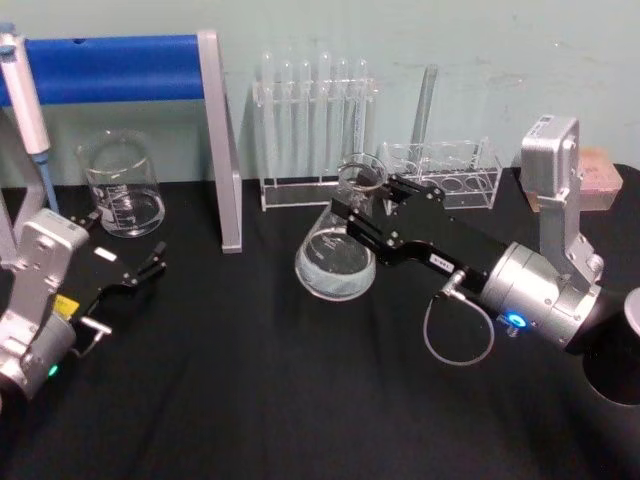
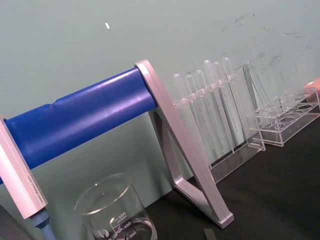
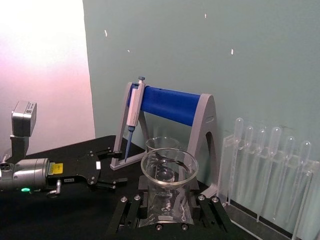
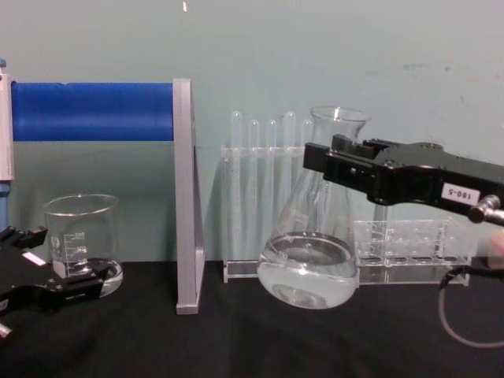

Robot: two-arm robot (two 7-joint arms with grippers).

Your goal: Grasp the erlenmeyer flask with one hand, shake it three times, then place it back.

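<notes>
The erlenmeyer flask (image 1: 335,262), clear glass with a little clear liquid in its wide base, hangs tilted just above the black table near the middle. My right gripper (image 1: 366,196), black with a small white numbered label, is shut on its neck below the flared rim. From the side, the flask (image 4: 311,260) leans with its base swung left, and the right gripper (image 4: 332,165) comes in from the right. In the right wrist view the flask (image 3: 167,172) rises between the fingers (image 3: 131,210). My left gripper (image 1: 140,270) rests open at the left, near the beaker.
A squat glass beaker (image 1: 123,185) stands at the back left. Behind it is a pipette stand with a blue bar (image 1: 120,68), whose grey leg (image 1: 225,150) is left of the flask. A test tube rack (image 1: 315,130) and a low acrylic rack (image 1: 445,175) line the back.
</notes>
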